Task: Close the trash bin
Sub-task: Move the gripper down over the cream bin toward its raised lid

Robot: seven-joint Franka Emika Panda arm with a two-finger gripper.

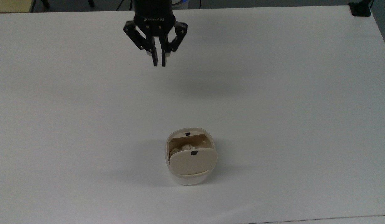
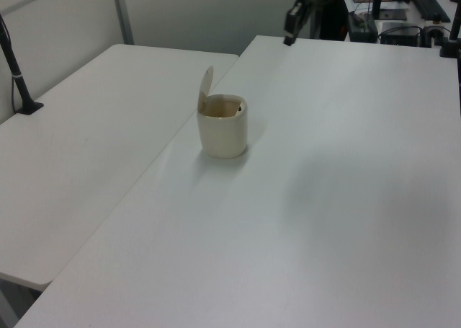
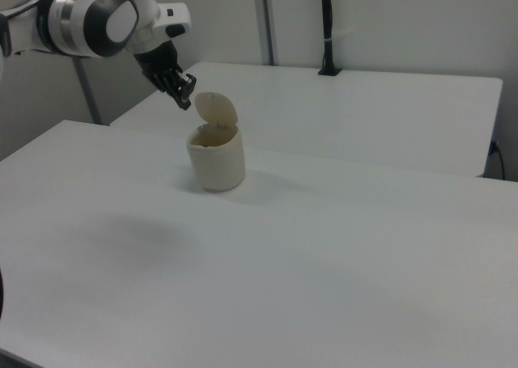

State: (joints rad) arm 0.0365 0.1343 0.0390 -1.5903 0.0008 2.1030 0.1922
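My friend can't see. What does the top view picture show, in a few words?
A small cream trash bin stands on a white table with its beige lid flipped up and crumpled scraps inside. A black robot gripper, fingers nearly together, hangs over the table near the top view's upper edge, apart from the bin.

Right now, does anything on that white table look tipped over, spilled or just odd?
Nothing is spilled or tipped. The small cream trash bin stands upright on the table, but its beige lid is flipped up, leaving crumpled scraps showing inside. The claw hangs in the air well away from it.
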